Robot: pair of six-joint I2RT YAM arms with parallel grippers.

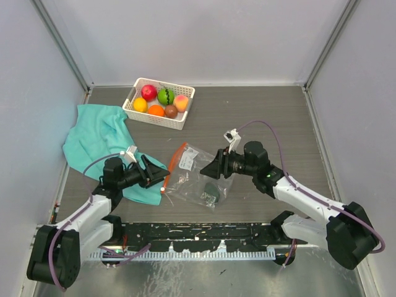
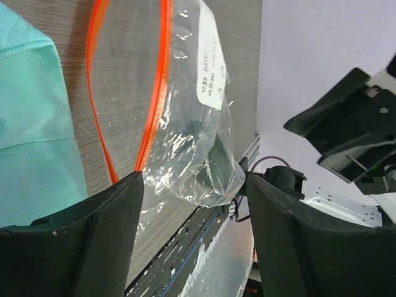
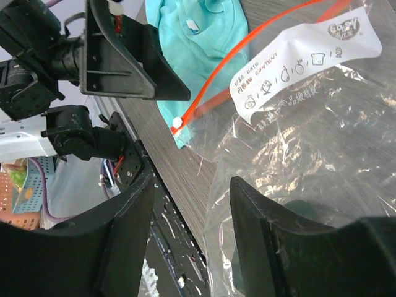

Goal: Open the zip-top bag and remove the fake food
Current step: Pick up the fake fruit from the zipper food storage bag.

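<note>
The zip-top bag (image 1: 193, 174) lies flat on the table between the two arms, its orange-red zipper (image 2: 159, 80) parted into a loop at the mouth. One dark green fake food piece (image 1: 213, 189) shows inside it. My left gripper (image 1: 164, 176) stands open at the mouth end; in the left wrist view the gripper (image 2: 193, 176) has the bag's clear corner (image 2: 198, 179) between its fingertips, ungripped. My right gripper (image 1: 204, 169) is open on the bag's other side. In the right wrist view the gripper (image 3: 192, 182) straddles the bag's edge, one finger (image 3: 278, 241) over the plastic.
A white slotted basket (image 1: 132, 103) at the back holds several fake fruits: red (image 1: 148, 92), green (image 1: 165, 96), peach (image 1: 180, 102), yellow, orange and brown. A teal cloth (image 1: 99, 141) lies at the left, partly under the left arm. A black rail (image 1: 198, 235) runs along the near edge.
</note>
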